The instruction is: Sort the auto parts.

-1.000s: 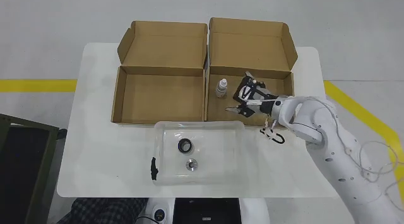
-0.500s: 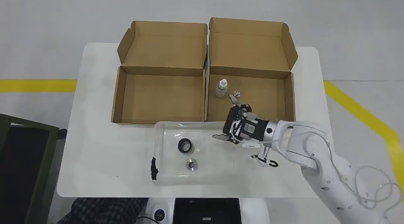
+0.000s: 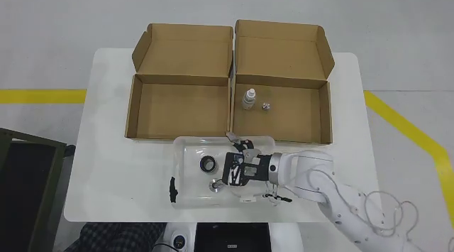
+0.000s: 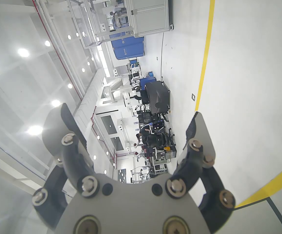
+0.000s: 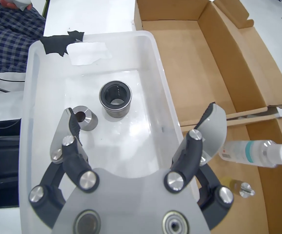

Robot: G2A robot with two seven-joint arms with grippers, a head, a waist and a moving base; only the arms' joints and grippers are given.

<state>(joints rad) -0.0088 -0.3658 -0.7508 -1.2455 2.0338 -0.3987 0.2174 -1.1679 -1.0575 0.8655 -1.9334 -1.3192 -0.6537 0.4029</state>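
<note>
in the clear bin point(image 5: 163, 83) the right gripper point(image 5: 141, 113) hangs spread and empty. just ahead stand 2 parts, bores up: the black bearing point(image 5: 116, 97), and the silver bushing point(image 5: 85, 121) beside 1 fingertip. the left gripper point(image 4: 131, 113), also spread, points away.

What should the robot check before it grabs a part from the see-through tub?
1. Right jaws spread wide, holding nothing: ok.
2. Parts waiting in the tub: silver ring and black bearing: ok.
3. A part lined up between the jaws: not ok, the silver ring sits beside one jaw.
4. Room in the box with the bottle: ok.
5. Which box the next part belongs in: cannot tell.
</note>
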